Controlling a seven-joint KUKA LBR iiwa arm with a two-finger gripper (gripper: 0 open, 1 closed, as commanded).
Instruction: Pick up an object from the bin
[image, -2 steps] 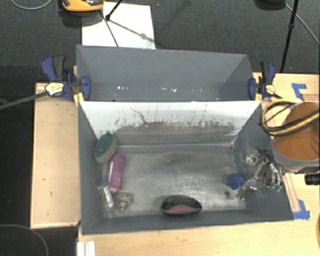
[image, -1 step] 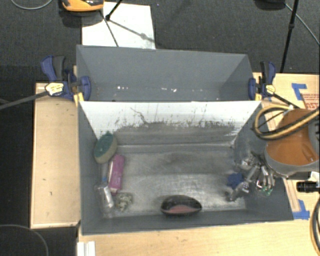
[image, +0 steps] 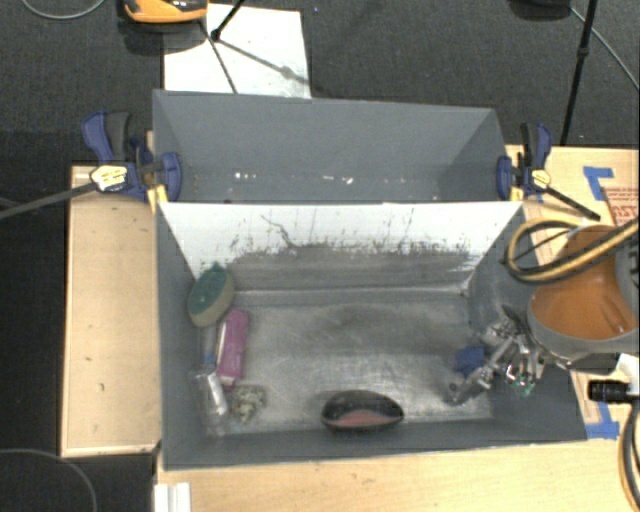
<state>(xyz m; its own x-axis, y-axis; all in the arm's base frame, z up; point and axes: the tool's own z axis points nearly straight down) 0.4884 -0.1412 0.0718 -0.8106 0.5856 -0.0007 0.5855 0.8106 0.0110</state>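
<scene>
Counting the loose things in the bin (image: 330, 250) gives six, one of each kind. Four of them are along the left wall. One green disc (image: 210, 294) lies at the far left of the floor, against the wall. One pink block (image: 233, 345), long and flat, lies just beside it on the near side. One clear tube (image: 211, 390) lies near the block's near end, close to the wall. One small crumpled lump (image: 247, 400), grey-green, sits just right of the tube. At the near wall, about the middle, lies one dark oval (image: 362, 411) with a reddish underside, well apart from the four. The sixth is one small blue piece (image: 468, 359) in the near right part of the floor.

One arm comes in over the right rim, with an orange cover (image: 585, 300) at its wrist and yellow-black cables (image: 540, 245) looped above it. The gripper (image: 480, 382) is low in the near right corner of the bin, right at the blue piece, which shows at its upper left side. They look to be touching, but I cannot tell if the piece is inside the gripper or only beside it. Whether the gripper is wide or narrow I also cannot tell, because its metal parts look like one tangle from this angle. The other five things are well apart from it, and the dark oval is the nearest of them.
</scene>
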